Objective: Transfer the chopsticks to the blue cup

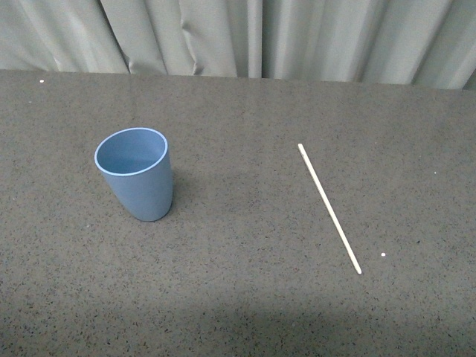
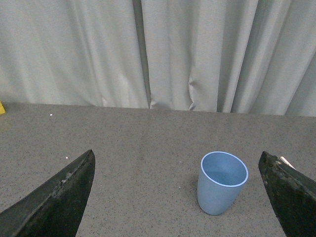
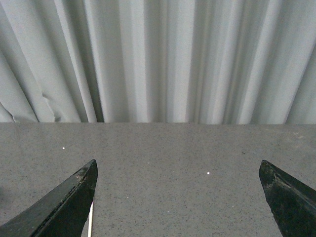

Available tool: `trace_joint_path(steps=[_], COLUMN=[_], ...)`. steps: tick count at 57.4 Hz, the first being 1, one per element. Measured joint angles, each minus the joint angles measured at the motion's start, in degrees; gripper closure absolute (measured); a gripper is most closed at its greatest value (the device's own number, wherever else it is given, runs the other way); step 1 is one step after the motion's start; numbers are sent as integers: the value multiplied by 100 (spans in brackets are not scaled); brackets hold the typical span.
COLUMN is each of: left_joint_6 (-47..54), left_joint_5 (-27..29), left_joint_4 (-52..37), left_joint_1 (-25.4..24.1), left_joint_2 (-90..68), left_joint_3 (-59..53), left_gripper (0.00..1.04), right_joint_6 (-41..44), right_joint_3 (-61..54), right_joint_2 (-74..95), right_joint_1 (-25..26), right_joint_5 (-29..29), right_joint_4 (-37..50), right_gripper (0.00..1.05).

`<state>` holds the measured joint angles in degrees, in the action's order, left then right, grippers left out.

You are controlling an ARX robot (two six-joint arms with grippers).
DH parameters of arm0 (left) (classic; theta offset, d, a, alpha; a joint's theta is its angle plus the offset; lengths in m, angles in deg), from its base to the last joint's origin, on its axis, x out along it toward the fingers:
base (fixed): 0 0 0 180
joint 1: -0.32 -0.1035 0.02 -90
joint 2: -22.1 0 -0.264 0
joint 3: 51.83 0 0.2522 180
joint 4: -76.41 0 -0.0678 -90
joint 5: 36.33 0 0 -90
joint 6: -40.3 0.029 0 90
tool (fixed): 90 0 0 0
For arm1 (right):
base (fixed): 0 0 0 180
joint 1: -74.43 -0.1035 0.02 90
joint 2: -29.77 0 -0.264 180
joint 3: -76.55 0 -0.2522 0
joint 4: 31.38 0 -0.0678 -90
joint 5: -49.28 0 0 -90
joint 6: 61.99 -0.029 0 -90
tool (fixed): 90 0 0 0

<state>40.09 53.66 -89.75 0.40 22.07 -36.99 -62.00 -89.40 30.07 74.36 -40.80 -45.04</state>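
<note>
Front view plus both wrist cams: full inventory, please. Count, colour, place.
blue cup: 1, light blue, upright on the left part of the table, nothing visible inside
chopstick: 1, cream-white, lying flat at a slant on the right part, well apart from the cup
white specks: a few, white, scattered on the table
yellow object: 1, yellow, at the table's far edge, cut off by the frame, cannot identify
table: 1, dark grey speckled
curtain: 1, pale grey, behind the table
left pincer: 1, black, open, empty
right pincer: 1, black, open, empty

Blue cup (image 1: 136, 175) upright; chopstick (image 1: 329, 208) flat, well apart.
</note>
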Motion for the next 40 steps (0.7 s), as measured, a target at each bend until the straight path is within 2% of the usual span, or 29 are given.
trace_joint_path(steps=[40], left_joint_6=[0], left_joint_5=[2], left_joint_4=[0], left_joint_1=[0], left_joint_2=[0], left_joint_3=[0], left_gripper=[7], right_joint_6=[2], right_joint_3=[-2], right_joint_2=[0], right_joint_1=[0], right_joint_5=[0], right_joint_4=[0], right_gripper=[9])
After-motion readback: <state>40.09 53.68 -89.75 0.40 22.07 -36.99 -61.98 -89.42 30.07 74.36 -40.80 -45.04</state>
